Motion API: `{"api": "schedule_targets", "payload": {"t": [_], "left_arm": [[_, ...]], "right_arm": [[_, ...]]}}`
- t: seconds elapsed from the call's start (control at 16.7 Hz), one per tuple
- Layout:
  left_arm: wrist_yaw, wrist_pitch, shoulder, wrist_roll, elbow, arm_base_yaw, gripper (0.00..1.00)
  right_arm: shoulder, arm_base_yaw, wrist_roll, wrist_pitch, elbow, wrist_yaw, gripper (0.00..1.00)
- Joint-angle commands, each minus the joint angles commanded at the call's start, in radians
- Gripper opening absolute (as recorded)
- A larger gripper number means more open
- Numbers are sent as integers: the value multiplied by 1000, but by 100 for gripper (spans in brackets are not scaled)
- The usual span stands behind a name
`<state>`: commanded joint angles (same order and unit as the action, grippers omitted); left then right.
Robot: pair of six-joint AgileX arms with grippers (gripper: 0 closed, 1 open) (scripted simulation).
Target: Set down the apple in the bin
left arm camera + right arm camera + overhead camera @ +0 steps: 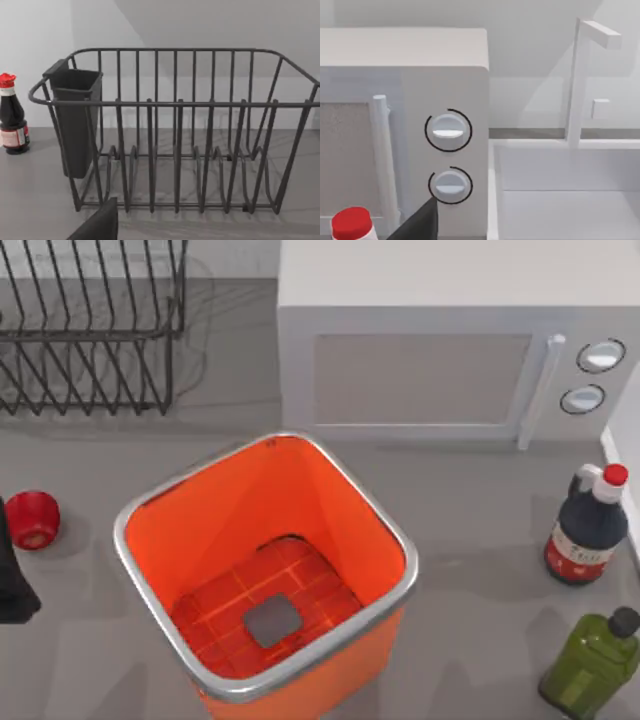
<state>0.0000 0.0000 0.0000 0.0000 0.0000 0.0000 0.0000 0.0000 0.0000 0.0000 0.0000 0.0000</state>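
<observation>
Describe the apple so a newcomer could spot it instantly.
Start at the big orange bin in the table's middle, then look left to the table's edge, below the wire dish rack. The apple sits there: small, glossy, red, round, unlike the tall red-capped sauce bottle.

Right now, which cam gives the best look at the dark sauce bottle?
Top view: the sauce bottle stands whole at the table's right, beside the green bottle. Left wrist view also has it, far off past the dish rack. Right wrist view catches just its red cap.

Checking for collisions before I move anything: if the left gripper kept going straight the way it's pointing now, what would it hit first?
Most likely the dish rack. The left wrist view looks straight at its near wire side, with bare table before it. Depth is hard to judge. The apple sits on the table's left, outside the bin.
</observation>
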Motion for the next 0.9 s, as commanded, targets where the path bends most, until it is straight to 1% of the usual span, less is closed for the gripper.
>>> {"api": "schedule_targets", "payload": {"t": [0.24,0.42,0.6,0.9], "left_arm": [[-5,-16,30,25,27,1,100],[-15,-78,155,126,137,-1,100],[-19,-176,355,290,312,-13,100],[-1,-392,790,634,684,-41,100]], "right_arm": [[0,0,0,0,0,0,100],[0,0,0,0,0,0,100],[0,0,0,0,0,0,100],[0,0,0,0,0,0,100]]}}
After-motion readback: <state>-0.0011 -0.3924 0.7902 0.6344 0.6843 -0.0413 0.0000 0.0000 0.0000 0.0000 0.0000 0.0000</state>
